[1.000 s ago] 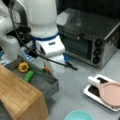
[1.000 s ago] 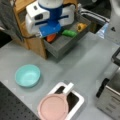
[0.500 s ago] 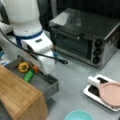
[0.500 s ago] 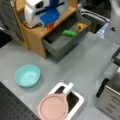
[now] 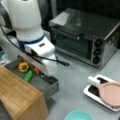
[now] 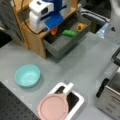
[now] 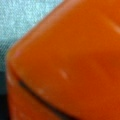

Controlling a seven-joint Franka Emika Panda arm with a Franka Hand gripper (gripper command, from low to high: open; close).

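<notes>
- The hand (image 6: 53, 29) is above the open grey drawer (image 5: 47, 86) of the wooden cabinet (image 5: 20, 97). Its fingers are hidden behind the arm's white body in both front views, so I cannot tell how far apart they stand, but they most likely grip the orange object.
- The orange object (image 6: 54, 31) is held in the hand above the drawer, with the green vegetable (image 6: 69, 33) down in the drawer and the yellow pepper (image 6: 81, 26) further along toward the drawer's far end.
- The drawer's front wall juts out over the counter (image 6: 82, 65). Bare counter lies open between that wall, the teal bowl (image 6: 27, 75) and the white tray (image 6: 78, 98).
- A pink plate (image 6: 53, 108) rests on the tray and overhangs its edge.
- In a front view the toaster oven (image 5: 87, 37) stands near the arm, with a narrow strip of counter between it and the drawer; a black cable (image 5: 50, 59) droops across that gap.
- The wrist view is filled almost wholly by the orange object (image 7: 67, 65) pressed close to the lens, with a sliver of grey drawer lining at its top left corner; no fingers show there.
</notes>
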